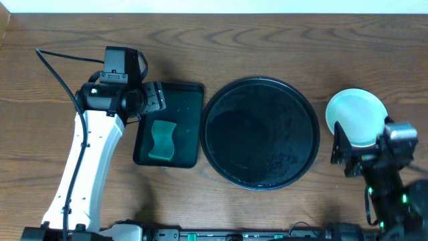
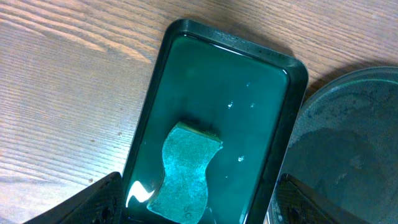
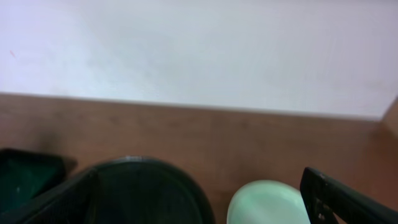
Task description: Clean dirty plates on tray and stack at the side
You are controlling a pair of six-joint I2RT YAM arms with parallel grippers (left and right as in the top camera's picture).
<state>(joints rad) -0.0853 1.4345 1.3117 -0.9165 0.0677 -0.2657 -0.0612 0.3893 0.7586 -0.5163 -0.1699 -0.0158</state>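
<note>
Tray [image 1: 261,134] bare; plates [image 1: 356,115] stacked on desk [image 1: 281,40] to its right (count unclear). Sponge [image 1: 162,139] lies in green tray [image 1: 188,100]. Left pincer [image 1: 155,98] and right pincer [image 1: 343,144] both spread, holding nothing. Task looks done.

Brown wooden table [image 1: 281,40], plain pale wall [image 3: 199,50]

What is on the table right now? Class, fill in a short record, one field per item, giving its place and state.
round tray: black, centre of the table, no plates on it
plates: pale, stacked on the table right of the round tray; count unclear
green tray: rectangular, left of the round tray
sponge: green, lying in the green tray, near end
left end effector: open, above the green tray, holding nothing
right end effector: open, beside the plates, holding nothing
</note>
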